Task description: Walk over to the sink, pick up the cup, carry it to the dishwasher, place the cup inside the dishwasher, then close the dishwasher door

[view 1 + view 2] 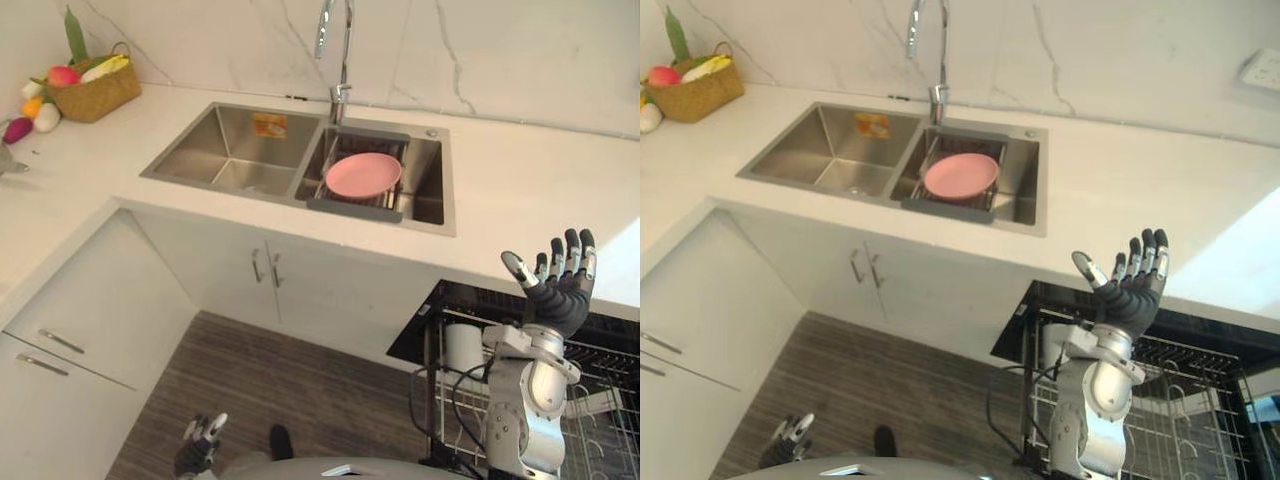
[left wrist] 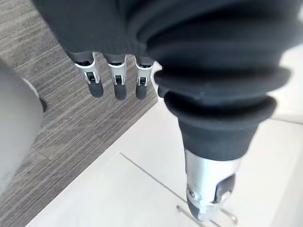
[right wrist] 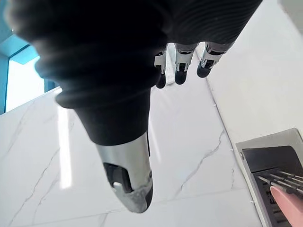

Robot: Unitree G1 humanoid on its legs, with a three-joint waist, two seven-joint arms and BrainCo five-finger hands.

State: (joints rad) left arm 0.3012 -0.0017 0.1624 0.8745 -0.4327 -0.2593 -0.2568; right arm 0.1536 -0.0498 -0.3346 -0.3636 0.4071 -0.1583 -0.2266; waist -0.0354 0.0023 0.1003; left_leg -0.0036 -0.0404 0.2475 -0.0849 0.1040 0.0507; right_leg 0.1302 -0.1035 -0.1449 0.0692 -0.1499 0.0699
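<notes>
Carefully, with my right hand (image 1: 558,298) raised over the dishwasher (image 1: 412,345), fingers (image 1: 572,252) spread and empty, I'd clear the rack (image 1: 602,420) before shutting it.

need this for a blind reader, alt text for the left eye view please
The right hand is raised open and empty by the open dishwasher, where what looks like a white cup sits in the rack. Behind, a sink holds a pink plate; the left hand hangs low.
</notes>
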